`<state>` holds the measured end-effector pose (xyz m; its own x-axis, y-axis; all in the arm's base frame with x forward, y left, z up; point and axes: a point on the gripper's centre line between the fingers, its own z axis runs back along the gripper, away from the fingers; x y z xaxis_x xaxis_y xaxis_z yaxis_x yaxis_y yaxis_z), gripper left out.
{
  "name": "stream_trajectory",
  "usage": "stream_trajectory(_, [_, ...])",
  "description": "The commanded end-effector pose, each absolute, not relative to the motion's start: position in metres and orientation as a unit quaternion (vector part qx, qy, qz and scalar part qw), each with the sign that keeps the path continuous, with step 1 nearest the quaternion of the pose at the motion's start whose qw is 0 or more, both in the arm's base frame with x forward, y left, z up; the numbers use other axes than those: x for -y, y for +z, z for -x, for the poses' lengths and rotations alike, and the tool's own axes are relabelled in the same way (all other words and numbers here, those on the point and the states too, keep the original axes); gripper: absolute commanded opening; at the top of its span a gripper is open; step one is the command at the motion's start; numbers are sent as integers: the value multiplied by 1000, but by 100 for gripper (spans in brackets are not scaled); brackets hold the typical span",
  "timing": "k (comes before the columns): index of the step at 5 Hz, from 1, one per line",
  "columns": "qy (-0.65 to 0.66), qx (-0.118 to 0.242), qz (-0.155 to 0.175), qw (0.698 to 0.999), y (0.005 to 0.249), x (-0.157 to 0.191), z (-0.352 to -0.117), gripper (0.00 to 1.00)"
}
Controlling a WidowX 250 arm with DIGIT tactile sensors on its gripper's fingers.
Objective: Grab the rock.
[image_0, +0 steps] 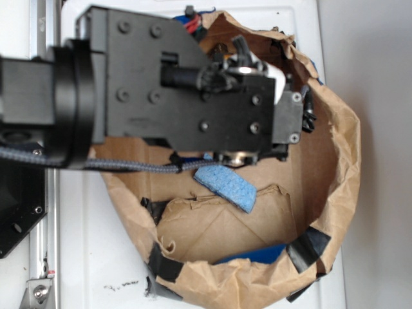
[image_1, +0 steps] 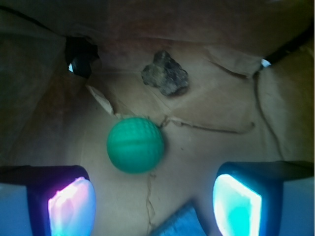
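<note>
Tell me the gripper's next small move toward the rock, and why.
Probably shift forward past the green ball: in the wrist view the rock lies beyond it, clear of the open gripper, whose fingers now bracket the ball's side rather than the rock.

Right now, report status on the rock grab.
Gripper open, empty. Rock untouched on bag floor, beyond fingers. Green ball sits between gripper and rock.
</note>
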<state>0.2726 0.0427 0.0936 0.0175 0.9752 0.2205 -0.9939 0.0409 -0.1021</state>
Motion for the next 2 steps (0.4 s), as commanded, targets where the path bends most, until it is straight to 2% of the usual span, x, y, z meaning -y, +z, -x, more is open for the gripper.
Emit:
stream_trajectory(1, [692,148,-36,706,86,-70,-262,100])
stream_trajectory(2, [694,156,-38,701,86,-80,-257,100])
